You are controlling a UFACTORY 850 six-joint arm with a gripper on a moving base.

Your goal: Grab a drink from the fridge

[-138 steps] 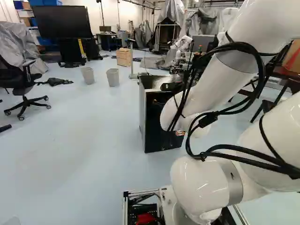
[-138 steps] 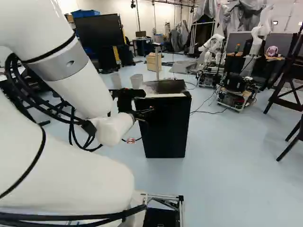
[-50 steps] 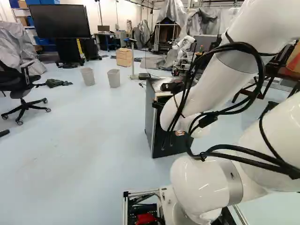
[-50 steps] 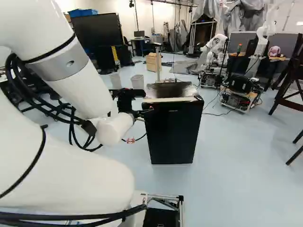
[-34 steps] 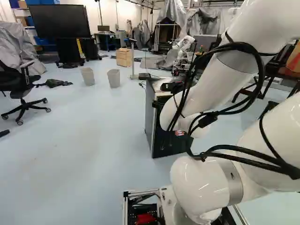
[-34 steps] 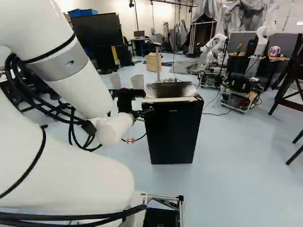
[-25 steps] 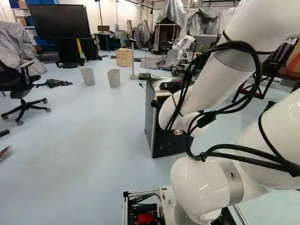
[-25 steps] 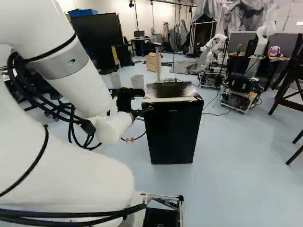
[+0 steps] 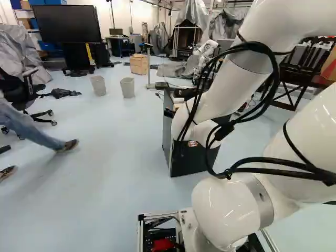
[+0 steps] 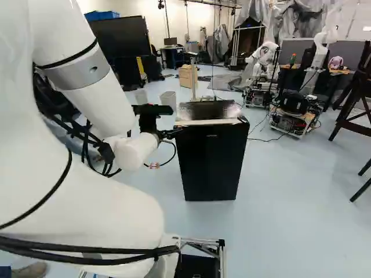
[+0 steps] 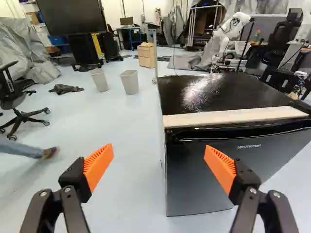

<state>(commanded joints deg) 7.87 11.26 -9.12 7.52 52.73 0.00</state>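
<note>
The gripper [image 10: 174, 134] is wide open, its fingers well apart, with hold of nothing. In the wrist view one finger shows against the front of the fridge [image 10: 211, 165], the other against the floor [image 11: 131, 145]. The black fridge stands upright just ahead, its door shut, a pale strip along its top front edge. Beyond are two bins [image 9: 127, 87], then a wooden cabinet [image 9: 139, 64] and a big dark screen [image 9: 68, 23].
</note>
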